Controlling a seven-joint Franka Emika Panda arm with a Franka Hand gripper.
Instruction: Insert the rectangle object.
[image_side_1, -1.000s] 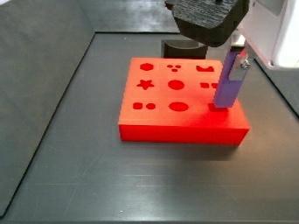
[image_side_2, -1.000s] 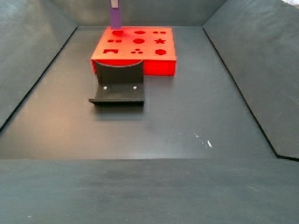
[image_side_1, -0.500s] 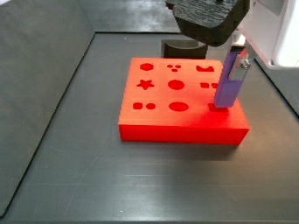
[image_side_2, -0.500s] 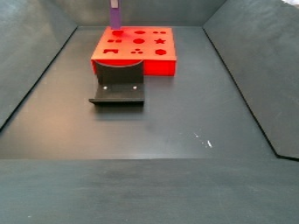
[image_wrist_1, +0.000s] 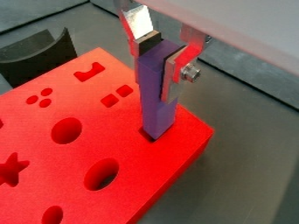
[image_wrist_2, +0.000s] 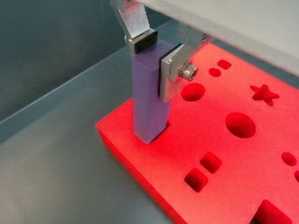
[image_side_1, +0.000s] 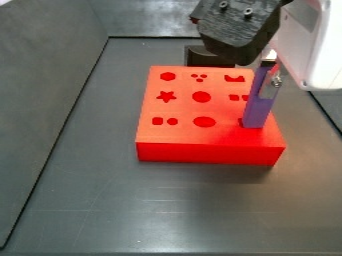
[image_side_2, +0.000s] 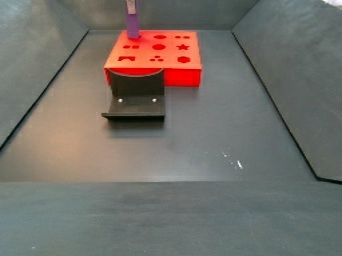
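Note:
My gripper (image_wrist_1: 160, 63) is shut on the rectangle object (image_wrist_1: 158, 101), a slim purple-blue bar held upright. Its lower end stands in a hole at a corner of the red block (image_wrist_1: 70, 166). Both wrist views show this; in a wrist view the bar (image_wrist_2: 147, 96) sits between my fingers (image_wrist_2: 177, 66) near the red block's (image_wrist_2: 222, 157) edge. In a side view the gripper (image_side_1: 270, 64) holds the bar (image_side_1: 259, 105) over the block's (image_side_1: 207, 135) right side. In a side view only the bar (image_side_2: 132, 18) shows above the block (image_side_2: 154, 58).
The block's top has several shaped holes: star, circles, squares, ovals. A dark grey curved holder (image_side_2: 135, 101) stands on the floor beside the block, also seen in a side view (image_side_1: 205, 50). Grey walls surround the dark floor (image_side_2: 201, 170).
The gripper and the bar have moved down a little, so the bar's lower end sits slightly deeper at the block's corner hole.

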